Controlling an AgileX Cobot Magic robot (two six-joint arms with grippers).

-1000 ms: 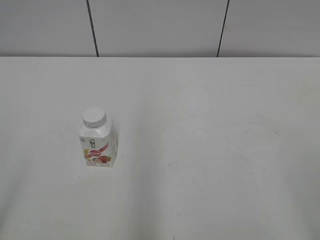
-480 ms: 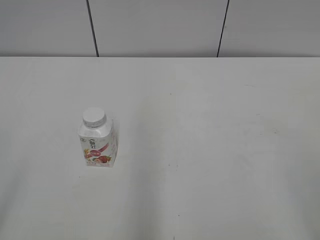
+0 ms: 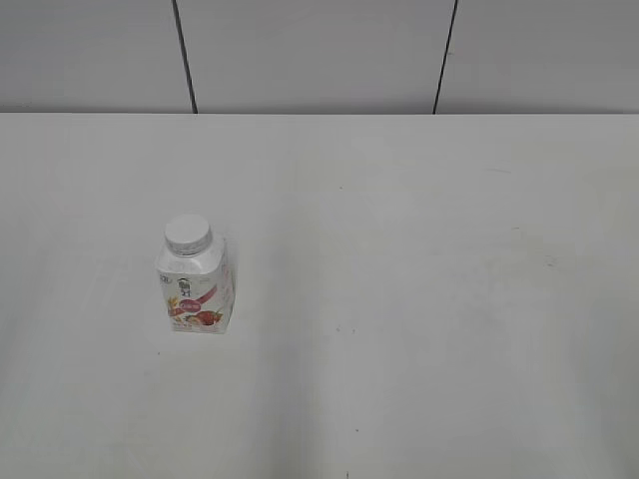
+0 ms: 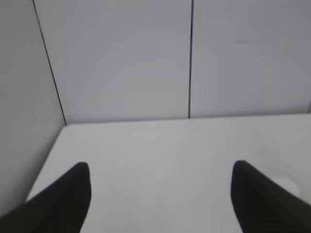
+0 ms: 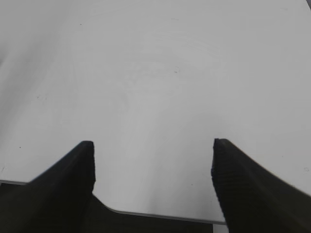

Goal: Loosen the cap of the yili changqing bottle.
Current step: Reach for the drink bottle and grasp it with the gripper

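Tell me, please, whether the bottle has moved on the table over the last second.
No. The bottle stands upright in the same spot, its cap just as far below and right of the left dark wall seam as before.

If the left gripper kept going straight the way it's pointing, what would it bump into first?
Probably the wall behind the table. The left gripper is open, with only bare tabletop ahead of it. The bottle does not appear in its view. How far away the wall is can't be judged.

bare lab-like test bench: plain white table [image 3: 419,299] against grey panelled wall [image 3: 319,50]
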